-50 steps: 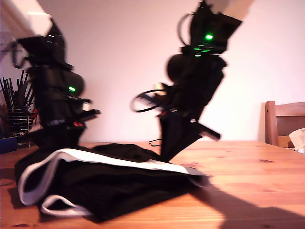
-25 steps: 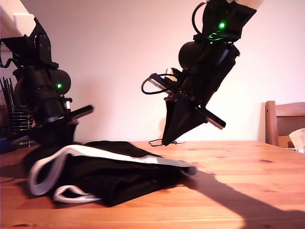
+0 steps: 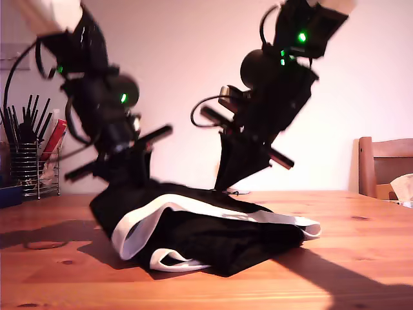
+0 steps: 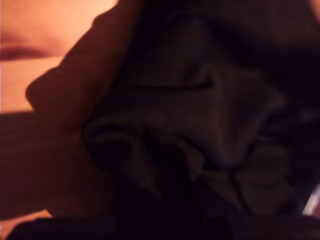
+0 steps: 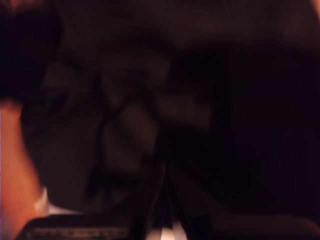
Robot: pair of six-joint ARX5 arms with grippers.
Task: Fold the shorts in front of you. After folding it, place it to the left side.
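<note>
Hands (image 3: 222, 185) at shorts (image 3: 213, 232), grip cannot tell | shorts heaped on wooden table (image 3: 361, 258)

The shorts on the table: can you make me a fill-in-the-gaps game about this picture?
1. The soft black fabric shorts have wide bands coloured ____.
2. They lie bunched on a brown table made of ____.
3. The wire basket of dark utensils stands at the exterior view's ____ edge.
4. The brown wooden chair stands at its ____ edge.
Missing words: white; wood; left; right.
</note>
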